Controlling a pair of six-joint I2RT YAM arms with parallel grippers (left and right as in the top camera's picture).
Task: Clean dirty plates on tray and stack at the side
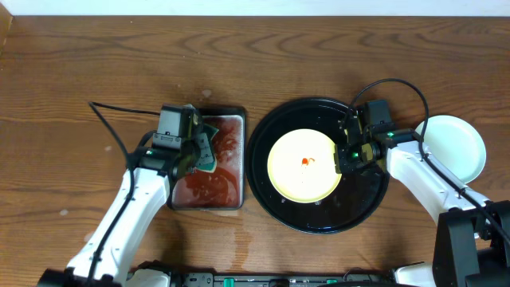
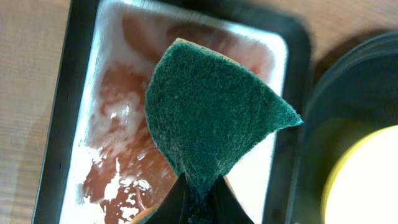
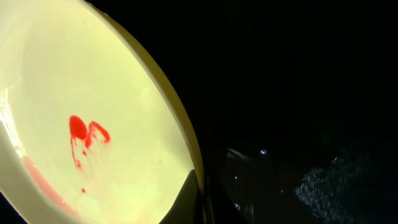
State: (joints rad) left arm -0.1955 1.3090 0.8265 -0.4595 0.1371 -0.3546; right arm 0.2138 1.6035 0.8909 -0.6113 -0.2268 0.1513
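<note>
- Nearest to me, the left arm and the right arm reach from the near edge of the wooden table toward its middle.
- The left gripper has its jaws pressed together on the lower tip of a dark green sponge. The sponge stands up from the fingers like a fan.
- Under this sponge is a small rectangular metal tray with a dark rim. A thin red liquid covers a big part of its bottom.
- Just beside the metal tray, on its right, lies the large round black tray. The two look very near, but I cannot tell if they touch.
- The yellow plate sits inside the black tray, a little left of its centre. It has a small red smear near its middle.
- The right gripper is closed on the right rim of the yellow plate, one finger on each side of the edge.
- To the right of the black tray, a white plate rests on the table, apart from the tray.
</note>
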